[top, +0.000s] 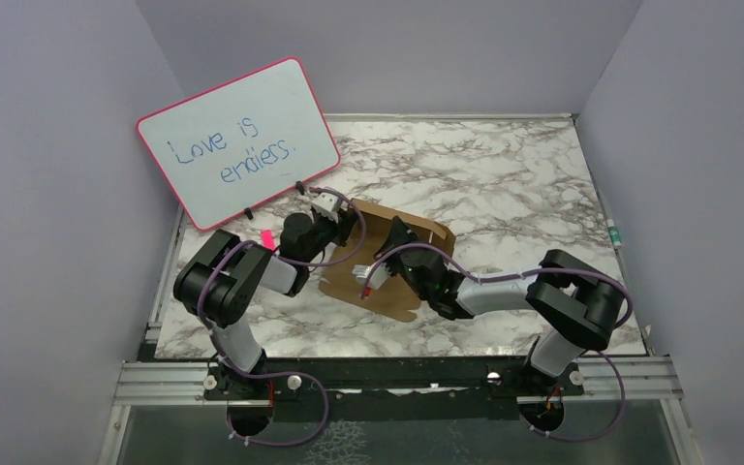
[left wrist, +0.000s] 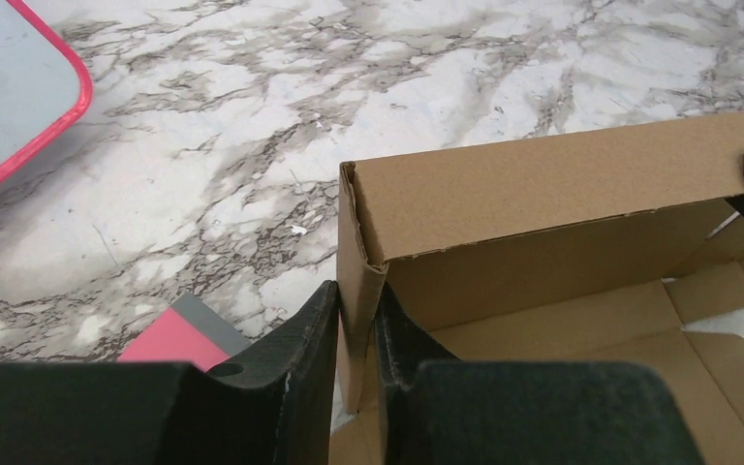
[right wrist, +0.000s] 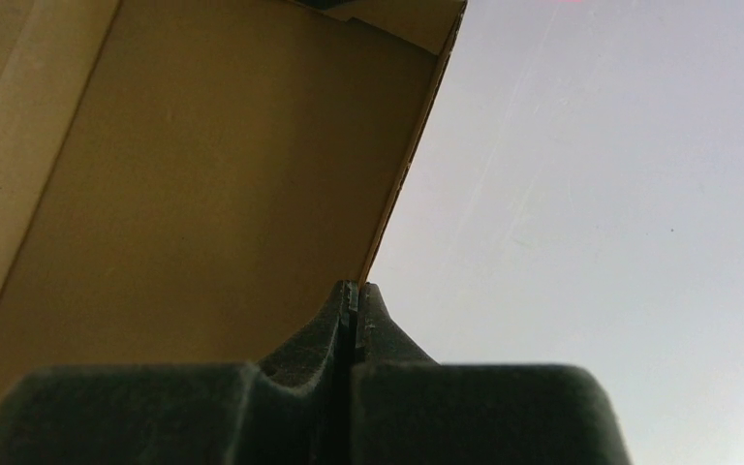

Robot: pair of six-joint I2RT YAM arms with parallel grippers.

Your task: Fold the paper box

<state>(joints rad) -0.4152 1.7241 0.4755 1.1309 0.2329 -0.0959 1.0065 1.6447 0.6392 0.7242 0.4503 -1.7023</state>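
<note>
The left tool [left wrist: 356,295] pinches an upright corner wall of the paper box [left wrist: 542,194], one finger against each face. The right tool [right wrist: 356,289] is closed, fingertips pressed together, its tip at the edge of a raised panel. The box rests on the marble worktop [top: 513,184] between both tools.

We record the box [top: 387,263] as plain brown, unprinted. The table [top: 504,184] is white marble-patterned with grey-brown veining. The whiteboard [top: 237,140] has a pink frame, a white face and blue handwriting. The left gripper [left wrist: 356,300] and right gripper [right wrist: 354,291] are black. We note purple cables [top: 417,246], pale lavender-grey walls [top: 48,145], and one pink-and-grey piece [left wrist: 179,339].
</note>
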